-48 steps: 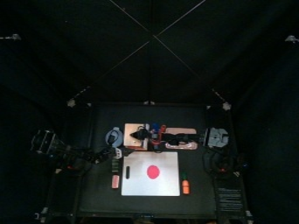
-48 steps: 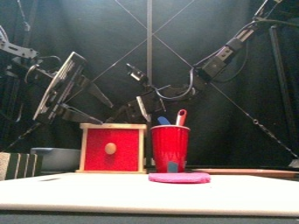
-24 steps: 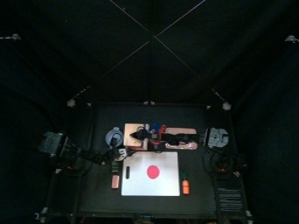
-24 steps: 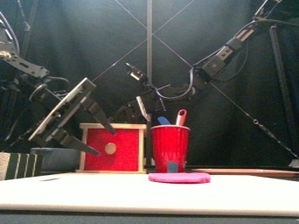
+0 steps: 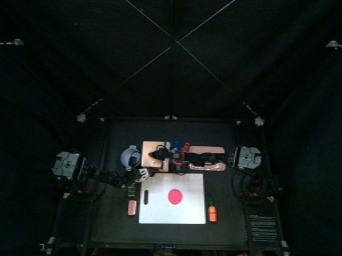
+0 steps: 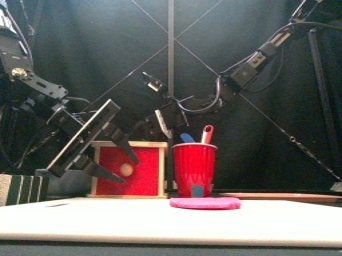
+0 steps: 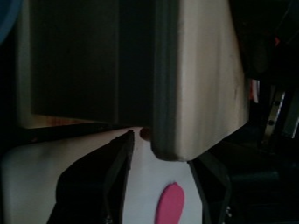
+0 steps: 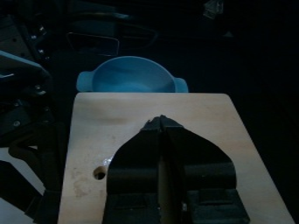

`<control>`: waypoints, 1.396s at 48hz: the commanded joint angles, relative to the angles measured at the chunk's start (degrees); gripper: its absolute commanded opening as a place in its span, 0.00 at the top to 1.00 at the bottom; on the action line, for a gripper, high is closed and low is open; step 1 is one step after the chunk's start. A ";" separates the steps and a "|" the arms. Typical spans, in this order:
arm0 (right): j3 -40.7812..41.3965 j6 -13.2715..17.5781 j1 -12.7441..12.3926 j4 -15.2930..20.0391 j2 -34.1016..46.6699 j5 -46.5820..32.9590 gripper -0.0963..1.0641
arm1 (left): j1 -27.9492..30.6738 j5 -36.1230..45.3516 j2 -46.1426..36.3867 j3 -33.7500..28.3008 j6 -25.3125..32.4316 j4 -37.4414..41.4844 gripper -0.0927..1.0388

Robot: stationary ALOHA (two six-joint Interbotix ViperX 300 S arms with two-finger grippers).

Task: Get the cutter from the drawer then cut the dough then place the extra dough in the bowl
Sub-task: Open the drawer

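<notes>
The pale wooden box [image 5: 150,148] stands at the back of the table, its red drawer front [image 6: 150,180] closed. My left gripper [image 6: 118,162] hangs open just before that drawer front, seen in the left wrist view as jaws [image 7: 163,179] spread below the box's side [image 7: 198,79]. My right gripper [image 8: 162,124] is shut and rests on the box top [image 8: 105,131]. A red dough disc [image 5: 174,195] lies on the white cutting board [image 5: 154,207]. The blue-grey bowl [image 5: 130,156] sits left of the box. No cutter is in view.
A red cup [image 6: 195,168] with a blue and a red toy knife stands right of the box, behind the dough [image 6: 205,203]. A small orange toy [image 5: 211,213] lies right of the board, another [image 5: 131,208] left of it.
My left gripper has come down and rightward, from above the table's left to just in front of the drawer. The right arm has stayed on the box.
</notes>
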 commanded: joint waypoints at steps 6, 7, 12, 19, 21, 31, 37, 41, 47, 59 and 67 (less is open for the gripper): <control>0.09 0.00 1.14 -0.09 0.00 1.14 0.90 | 0.53 -0.62 -0.62 -0.53 0.88 -0.88 0.33; 0.09 0.00 1.14 -0.09 0.00 1.14 0.90 | 0.62 -0.62 -0.53 -0.53 1.05 -1.14 0.34; 0.00 0.00 1.23 -0.09 0.00 1.14 0.90 | 0.70 -0.44 0.18 -0.35 2.02 -1.49 0.36; -0.09 0.00 1.32 0.00 0.00 1.14 0.90 | 0.70 -0.26 0.79 -0.35 2.90 -1.93 0.36; -0.09 0.09 1.32 0.09 0.00 1.14 0.90 | 0.62 -0.26 0.62 -0.26 3.08 -1.93 0.36; -0.18 0.09 1.58 0.09 0.00 1.14 0.90 | 0.44 -0.26 0.18 0.70 4.57 -2.11 0.35; -0.35 0.09 1.67 0.09 0.00 1.14 0.90 | 0.70 -0.35 0.26 0.70 4.92 -2.64 0.35; -0.35 0.09 1.76 0.09 0.00 1.14 0.90 | 0.70 -0.26 0.18 1.14 5.27 -3.16 0.35; -0.35 0.09 1.76 0.09 0.00 1.14 0.90 | 0.44 -0.35 0.09 1.41 5.98 -3.87 0.34; -0.44 0.09 1.93 0.18 0.00 1.14 0.90 | 0.53 0.53 0.09 1.41 6.24 -3.60 0.38; -0.35 0.18 1.85 0.18 0.00 1.14 0.90 | 0.18 1.49 0.18 1.14 6.15 -3.60 0.43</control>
